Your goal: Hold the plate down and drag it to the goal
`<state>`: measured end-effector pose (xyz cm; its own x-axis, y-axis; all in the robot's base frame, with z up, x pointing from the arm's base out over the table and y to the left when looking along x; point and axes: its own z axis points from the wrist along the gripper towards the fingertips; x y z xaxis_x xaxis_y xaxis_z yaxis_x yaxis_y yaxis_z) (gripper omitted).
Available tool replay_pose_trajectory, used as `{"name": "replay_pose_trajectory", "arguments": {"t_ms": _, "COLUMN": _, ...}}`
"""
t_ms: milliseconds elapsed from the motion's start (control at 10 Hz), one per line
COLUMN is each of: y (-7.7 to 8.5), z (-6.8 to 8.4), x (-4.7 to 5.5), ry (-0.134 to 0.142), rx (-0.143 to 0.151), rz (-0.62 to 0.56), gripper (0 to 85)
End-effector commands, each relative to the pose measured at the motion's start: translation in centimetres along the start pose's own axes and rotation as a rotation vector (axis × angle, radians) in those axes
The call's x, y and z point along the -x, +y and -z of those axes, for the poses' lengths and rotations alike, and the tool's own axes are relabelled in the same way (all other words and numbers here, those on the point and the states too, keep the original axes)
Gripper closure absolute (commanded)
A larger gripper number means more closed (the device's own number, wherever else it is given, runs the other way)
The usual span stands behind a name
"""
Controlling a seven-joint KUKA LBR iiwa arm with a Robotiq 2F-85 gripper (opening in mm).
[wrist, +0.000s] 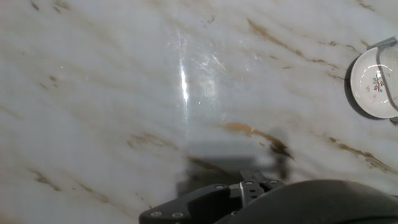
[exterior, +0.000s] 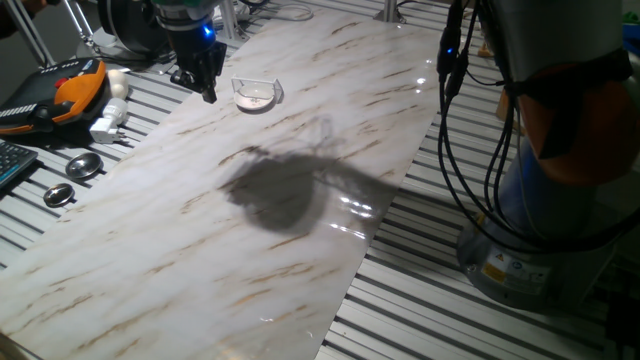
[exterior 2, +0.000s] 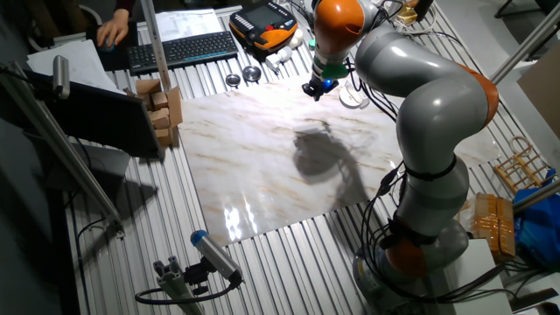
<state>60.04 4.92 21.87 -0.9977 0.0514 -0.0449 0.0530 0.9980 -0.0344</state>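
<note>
The end effector [exterior: 207, 88] hangs above the far left part of the marble-patterned slab [exterior: 250, 200] that covers the desk [exterior: 480, 320], its dark fingers pointing down and a blue light glowing on its body. The fingers are together, though they are small and dark in both fixed views, and the hand view shows only part of the black housing at the bottom edge. It holds nothing that can be seen and stands apart from the plate.

The plate [exterior: 254, 94] lies on the slab just right of the end effector in the one fixed view, near the slab's far edge. It is small, round and white; in the hand view it [wrist: 370, 83] sits at the right edge of the picture with small specks at its centre. The goal [exterior: 267, 85], a clear bracket with glinting edges, is around the plate — its wall runs along the plate's far and right sides, and in the hand view a clear edge [wrist: 387, 68] crosses the plate's right part.

A dark shadow [exterior: 280, 190] of the arm falls on the middle of the slab. Off the slab at left lie two grey metal discs [exterior: 83, 166], a white plug [exterior: 108, 122] and an orange-and-black pendant [exterior: 60, 92].
</note>
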Motion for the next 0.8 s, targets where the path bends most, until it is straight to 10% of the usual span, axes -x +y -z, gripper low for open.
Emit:
{"name": "replay_pose_trajectory", "arguments": {"t_ms": 0, "y": -0.01, "z": 0.01, "x": 0.01, "ry": 0.001, "rx": 0.0, "rz": 0.0, "gripper": 85.0}}
{"name": "replay_pose_trajectory", "arguments": {"t_ms": 700, "y": -0.01, "z": -0.07, "x": 0.21, "ry": 0.001, "rx": -0.002, "rz": 0.003, "gripper": 85.0}}
